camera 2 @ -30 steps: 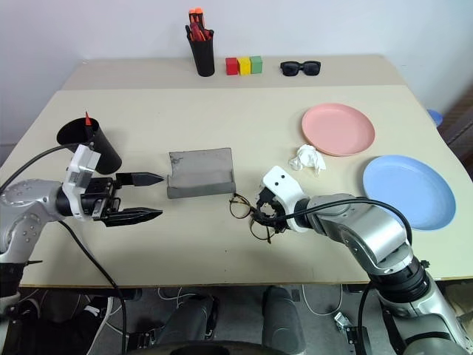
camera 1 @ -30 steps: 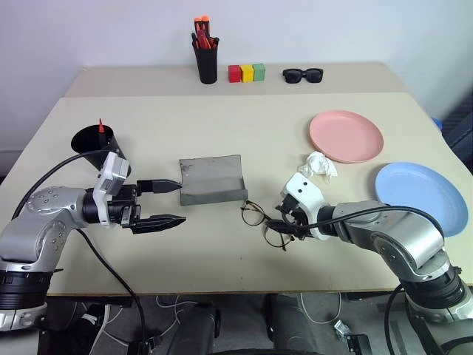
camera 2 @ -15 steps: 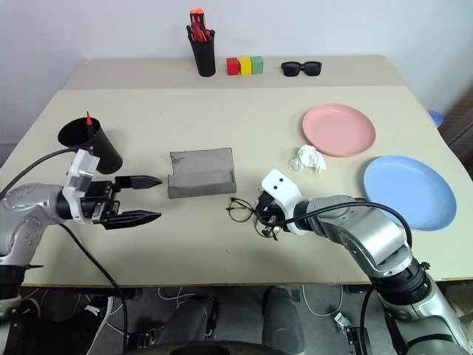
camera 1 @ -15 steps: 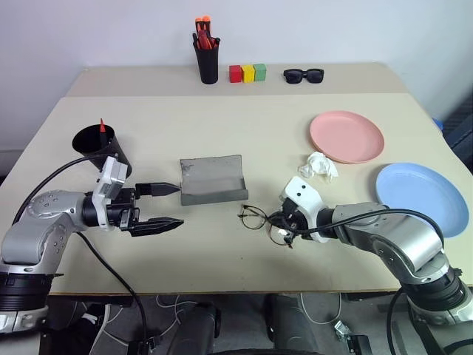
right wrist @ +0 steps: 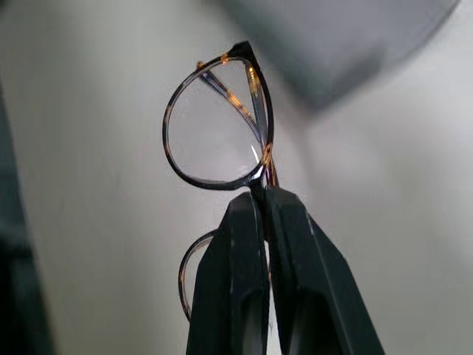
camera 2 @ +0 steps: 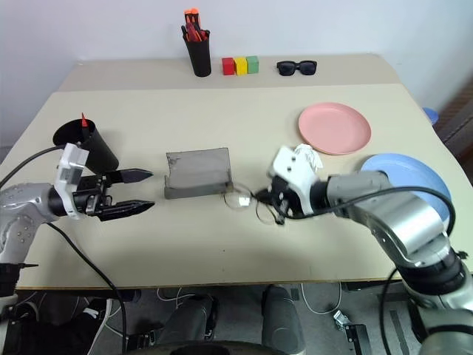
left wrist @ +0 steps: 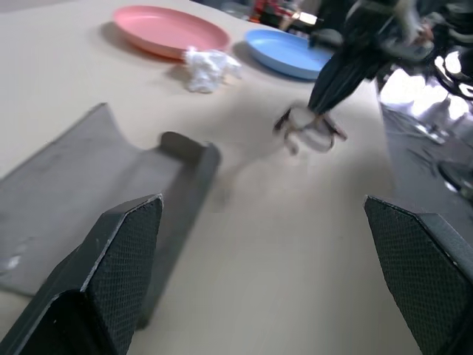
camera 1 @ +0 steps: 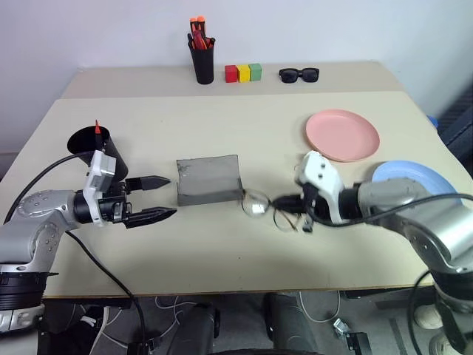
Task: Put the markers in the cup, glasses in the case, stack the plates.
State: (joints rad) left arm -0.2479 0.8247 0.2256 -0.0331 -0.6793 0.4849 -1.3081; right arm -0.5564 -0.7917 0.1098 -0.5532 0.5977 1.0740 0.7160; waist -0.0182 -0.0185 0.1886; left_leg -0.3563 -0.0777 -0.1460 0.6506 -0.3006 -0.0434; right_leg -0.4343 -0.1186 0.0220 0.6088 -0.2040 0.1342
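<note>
My right gripper (camera 1: 281,201) is shut on the bridge of the thin wire-rimmed glasses (right wrist: 218,126) and holds them above the table, just right of the open grey case (camera 1: 209,180). The left gripper (camera 1: 171,197) stands open and empty at the case's left side, its fingers pointing towards it. Behind the left hand is the black cup (camera 1: 92,144) with a red-tipped marker (camera 1: 97,129) upright in it. At the right lie the pink plate (camera 1: 342,135) and, partly behind my right arm, the blue plate (camera 1: 417,176), side by side.
A crumpled white tissue (left wrist: 209,66) lies between the case and the plates. Along the table's far edge stand a black pen holder (camera 1: 202,63), three coloured blocks (camera 1: 243,72) and black sunglasses (camera 1: 298,74).
My right gripper closed on the glasses and lifted them straight up off the table. The left gripper stayed open and in place.
</note>
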